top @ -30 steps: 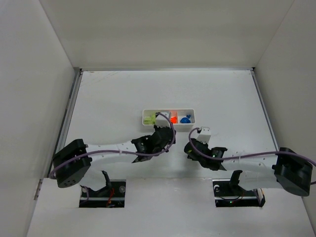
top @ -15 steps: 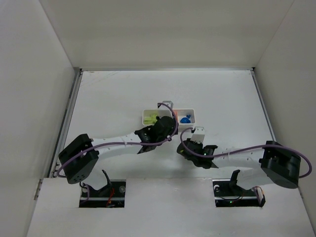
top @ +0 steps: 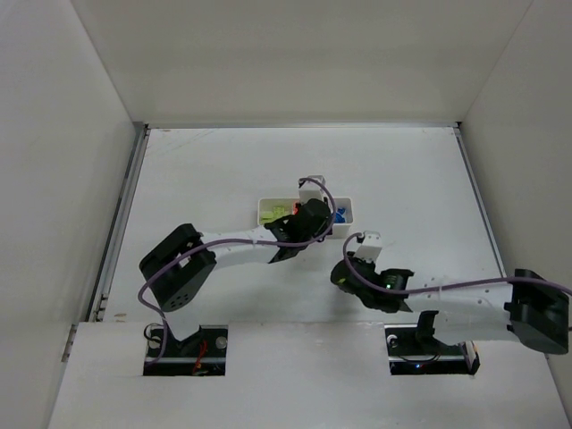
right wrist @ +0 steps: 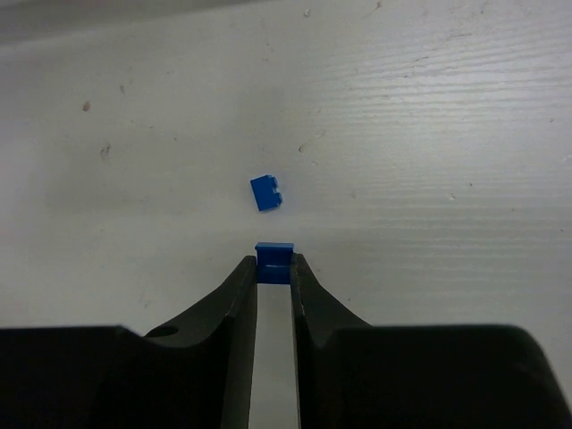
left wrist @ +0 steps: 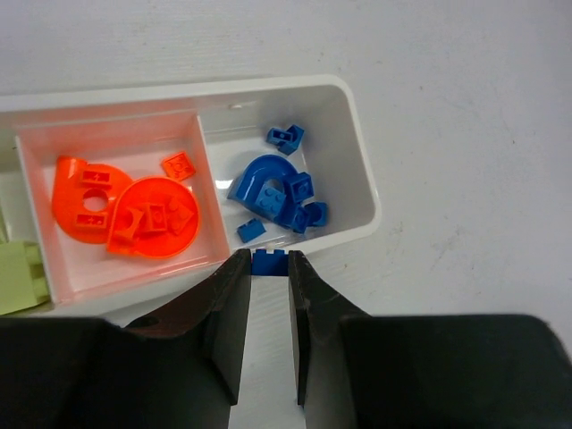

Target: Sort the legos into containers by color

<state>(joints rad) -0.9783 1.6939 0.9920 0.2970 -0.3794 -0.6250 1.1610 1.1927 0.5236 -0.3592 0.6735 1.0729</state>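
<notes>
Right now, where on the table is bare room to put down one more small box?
Bare table lies between the tray and the far wall, and along both side walls. Crowded around the tray's near side: the left gripper pinches a blue brick, the right gripper another blue brick, near a loose blue brick.

From above, cannot see the middle of the tray (top: 264, 207): covered by the left arm (top: 239, 244). Cannot count the bricks (top: 279, 211) there: too small. In the left wrist view, cut off at the left edge: the green compartment, showing only a corner of a lime green piece (left wrist: 16, 279). Partly hidden between fingertips: the blue brick (left wrist: 269, 262) in the left gripper (left wrist: 267, 264) and the second blue brick (right wrist: 274, 255) in the right gripper (right wrist: 273, 268).
</notes>
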